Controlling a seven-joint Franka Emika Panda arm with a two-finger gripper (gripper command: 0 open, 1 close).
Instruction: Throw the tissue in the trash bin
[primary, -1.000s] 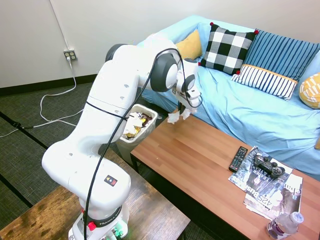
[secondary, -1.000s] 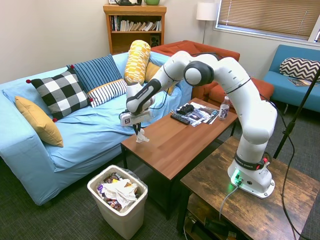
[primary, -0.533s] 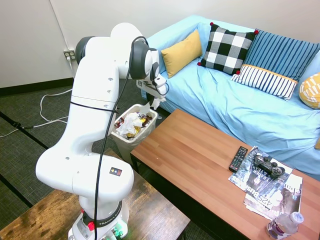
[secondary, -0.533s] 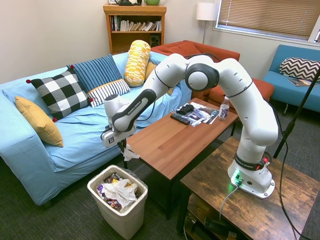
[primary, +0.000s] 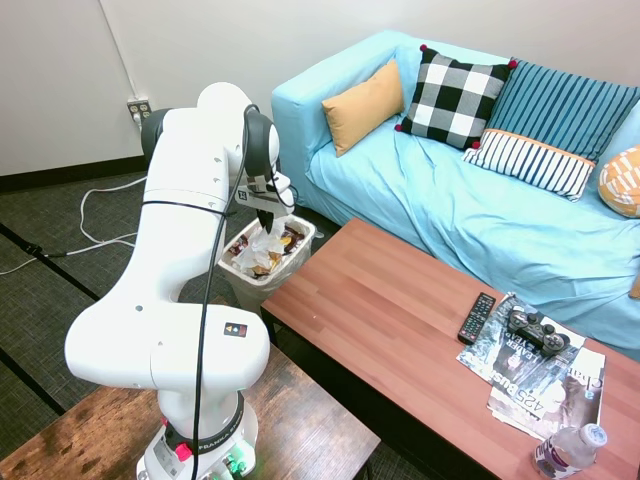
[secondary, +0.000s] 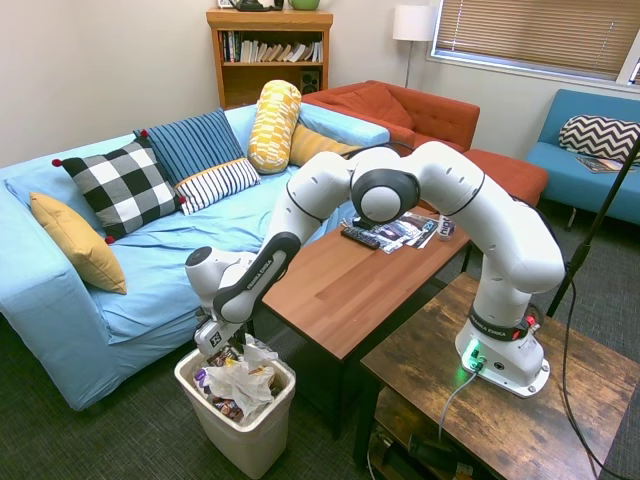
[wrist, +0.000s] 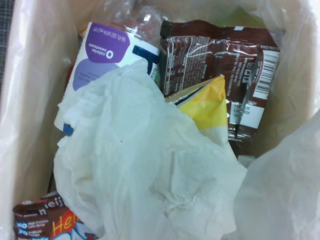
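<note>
Beside the long wooden coffee table (primary: 400, 310) stands the trash bin (secondary: 262, 432), on dark carpet at the foot of a light blue sofa (primary: 480, 215). Directly over its rim hangs the gripper (secondary: 236, 350), fingers clear of the tissue (secondary: 260, 353), which lies on top of the crumpled white paper (wrist: 135, 170) and brown wrappers (wrist: 210, 55) inside. At the table's far end lie a remote (primary: 477, 317), a game controller (primary: 536, 329) on magazines (primary: 545, 385), and a water bottle (primary: 568, 450).
</note>
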